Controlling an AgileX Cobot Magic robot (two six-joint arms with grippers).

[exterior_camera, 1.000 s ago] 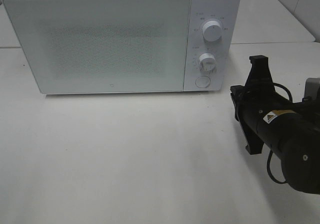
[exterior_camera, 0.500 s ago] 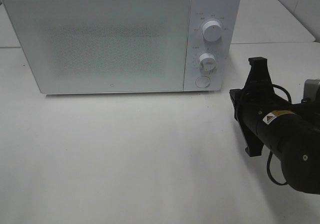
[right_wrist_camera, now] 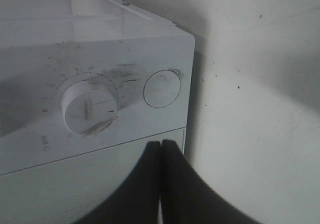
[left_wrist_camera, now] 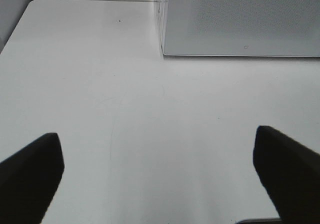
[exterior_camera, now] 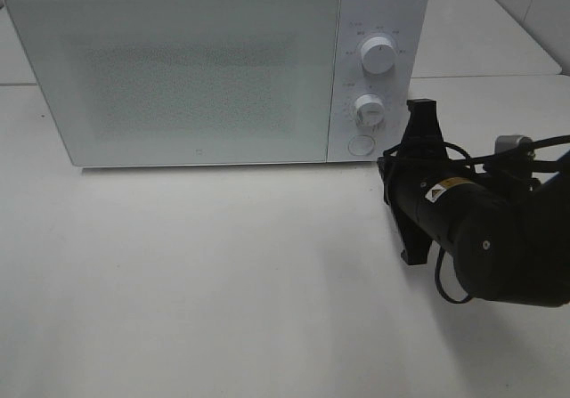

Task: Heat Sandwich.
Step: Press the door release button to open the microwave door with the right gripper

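Observation:
The white microwave (exterior_camera: 178, 69) stands at the back of the table with its door closed. The sandwich is out of view. My right gripper (exterior_camera: 388, 171) is shut and empty, turned on its side, just right of the microwave's lower front corner. In the right wrist view its tips (right_wrist_camera: 161, 143) are together, close in front of the microwave, near the seam between door and control panel, beside the round button (right_wrist_camera: 161, 88). My left gripper (left_wrist_camera: 160, 184) is open and empty, low over the bare table in front of the microwave door (left_wrist_camera: 240, 18).
The control panel has an upper knob (exterior_camera: 378, 56), a lower knob (exterior_camera: 369, 109) and a round button (exterior_camera: 361, 145). The white table (exterior_camera: 223, 273) spreads in front of the microwave. A second table surface (exterior_camera: 481, 33) lies behind at right.
My right arm has moved left, toward the microwave's control panel, and its gripper now sits close to the lower right front corner. The microwave has not moved.

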